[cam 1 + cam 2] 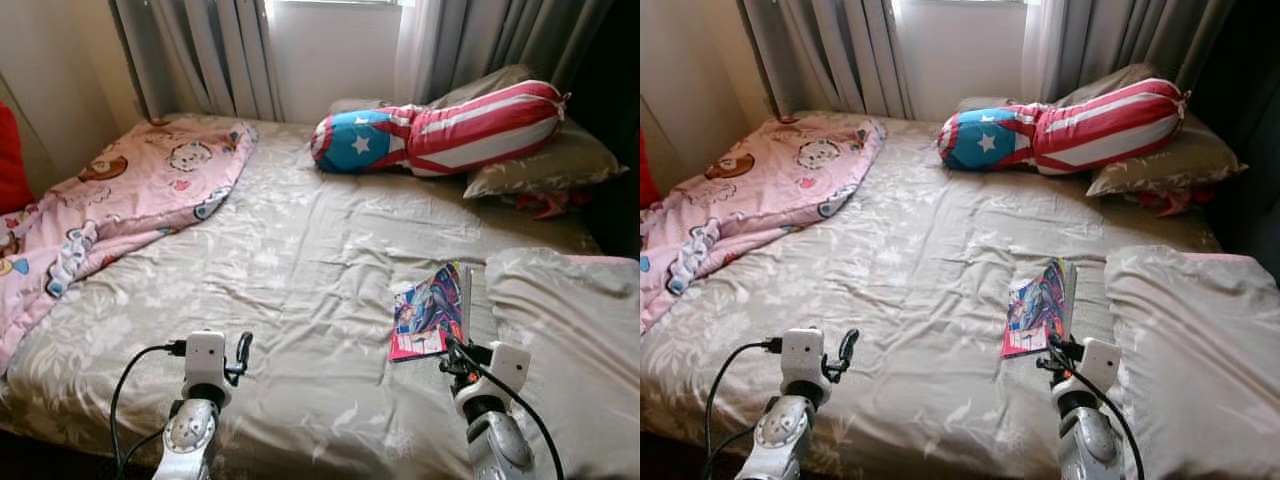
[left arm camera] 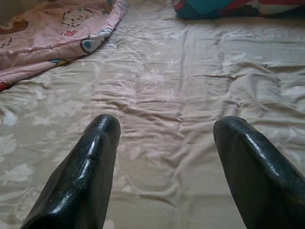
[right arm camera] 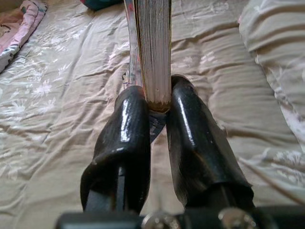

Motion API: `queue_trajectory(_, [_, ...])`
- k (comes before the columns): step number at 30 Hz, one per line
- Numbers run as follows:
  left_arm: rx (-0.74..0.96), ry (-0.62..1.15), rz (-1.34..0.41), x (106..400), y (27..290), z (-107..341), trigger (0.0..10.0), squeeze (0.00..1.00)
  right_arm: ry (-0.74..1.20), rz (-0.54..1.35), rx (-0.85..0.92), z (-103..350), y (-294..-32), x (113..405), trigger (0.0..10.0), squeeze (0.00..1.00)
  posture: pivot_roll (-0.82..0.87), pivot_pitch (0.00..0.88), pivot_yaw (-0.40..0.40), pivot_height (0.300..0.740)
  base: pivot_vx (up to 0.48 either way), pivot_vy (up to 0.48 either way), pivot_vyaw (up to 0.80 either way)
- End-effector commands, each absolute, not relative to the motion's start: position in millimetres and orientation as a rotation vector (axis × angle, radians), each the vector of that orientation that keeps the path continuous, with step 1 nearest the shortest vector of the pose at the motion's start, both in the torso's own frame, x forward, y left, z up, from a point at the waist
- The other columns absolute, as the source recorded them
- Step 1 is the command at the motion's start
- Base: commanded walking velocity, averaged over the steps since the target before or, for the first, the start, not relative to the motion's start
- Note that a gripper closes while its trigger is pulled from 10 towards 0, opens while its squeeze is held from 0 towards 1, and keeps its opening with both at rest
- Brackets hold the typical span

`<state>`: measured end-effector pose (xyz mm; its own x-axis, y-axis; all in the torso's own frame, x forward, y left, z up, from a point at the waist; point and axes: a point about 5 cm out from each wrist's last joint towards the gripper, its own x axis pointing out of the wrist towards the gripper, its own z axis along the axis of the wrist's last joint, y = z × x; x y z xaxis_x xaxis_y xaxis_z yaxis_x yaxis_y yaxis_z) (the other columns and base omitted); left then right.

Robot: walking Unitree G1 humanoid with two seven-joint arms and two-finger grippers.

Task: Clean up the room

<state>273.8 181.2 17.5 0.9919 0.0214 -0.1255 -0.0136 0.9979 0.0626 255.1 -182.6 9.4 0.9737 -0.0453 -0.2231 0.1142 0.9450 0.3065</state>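
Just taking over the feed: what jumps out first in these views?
The right pincer is shut on a colourful book, held up above the bed's right side. At the head lies a stars-and-stripes bolster; a pink cartoon blanket is bunched along the left edge. The left pincer is open above bare sheet.

Home bedroom: bed (image 1: 300, 260) with floral beige sheet, pink cartoon blanket (image 1: 120, 200), pillows (image 1: 545, 160), star-striped bolster (image 1: 440, 130), grey curtains (image 1: 200, 50) at window.
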Motion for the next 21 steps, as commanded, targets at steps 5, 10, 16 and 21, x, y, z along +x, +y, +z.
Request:
queue_trajectory(5, [0.060,0.114,0.020,277.2,179.0,21.5,10.0,0.00,0.154,-0.062,0.317,21.3,-182.5,262.5,10.0,0.00,-0.04,0.000,-0.010,0.659,0.000,0.000,0.00])
queue_trajectory(10, [0.057,0.109,0.023,277.9,179.0,22.7,10.0,0.00,0.153,-0.057,0.320,21.6,-181.6,263.4,10.0,0.00,-0.04,0.000,-0.010,0.659,0.000,0.000,0.00])
queue_trajectory(16, [0.053,0.114,0.020,277.7,178.6,22.3,10.0,0.00,0.153,-0.053,0.323,21.6,-181.0,263.6,10.0,0.00,-0.04,0.000,-0.010,0.659,0.000,0.000,0.00])
queue_trajectory(21, [0.050,0.112,0.018,278.3,178.1,23.0,10.0,0.00,0.153,-0.053,0.322,21.4,-180.7,263.5,10.0,0.00,-0.04,0.000,-0.010,0.659,0.000,0.000,0.00])
